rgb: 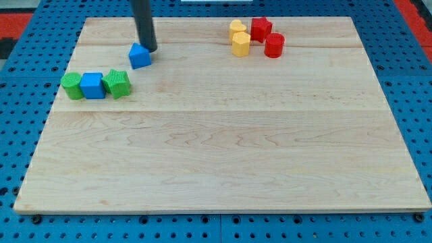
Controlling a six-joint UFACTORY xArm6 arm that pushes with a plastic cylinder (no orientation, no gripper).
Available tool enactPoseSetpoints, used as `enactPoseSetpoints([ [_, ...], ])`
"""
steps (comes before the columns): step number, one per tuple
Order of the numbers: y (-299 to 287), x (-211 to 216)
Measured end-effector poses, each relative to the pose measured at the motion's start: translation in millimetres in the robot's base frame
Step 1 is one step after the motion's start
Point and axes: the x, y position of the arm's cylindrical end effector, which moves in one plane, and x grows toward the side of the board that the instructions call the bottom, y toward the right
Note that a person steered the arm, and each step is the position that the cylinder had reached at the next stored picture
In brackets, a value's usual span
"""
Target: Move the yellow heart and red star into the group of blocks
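Pale wood grain fills the near half of the table (223, 169), a light board of planks running left to right, with nothing standing on that bottom stretch. Around the board lies a blue pegboard floor (13, 135) dotted with holes, and red shows at the view's top corners.

Toward the view's left sits a row of three touching blocks: a green block (71, 86), a blue cube (92, 86) in the middle, and a second green block (117, 84) at the row's right end. Above and right of that row, apart from it, is a small blue block (140, 56). My tip (150, 50) stands just at its upper right, touching or nearly so; I cannot tell which. No claw is fitted, only the dark rod, so no grip state applies.

At the view's top right is a tight cluster. The yellow heart (236, 28) is at its top left, with a yellow hexagon-like block (241, 44) just below it. The red star (261, 29) is beside the heart, and a red cylinder (274, 45) sits lower right. This cluster is well apart from my tip.
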Motion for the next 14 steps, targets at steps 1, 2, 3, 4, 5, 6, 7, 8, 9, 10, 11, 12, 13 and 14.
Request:
enactPoseSetpoints([
  [1,6.4,27.2],
  [2,-37.9,33.8],
  [3,-33.9,28.9],
  [4,73.7,63.9],
  [5,178.7,124.0],
  [6,291.6,105.1],
  [7,347.4,38.7],
  [8,357.6,-28.0],
  [9,301.6,-72.5],
  [10,231.3,-75.7],
  [11,189.3,-75.2],
  [12,132.7,-70.2],
  [13,68.2,-51.5],
  [14,28.8,-11.9],
])
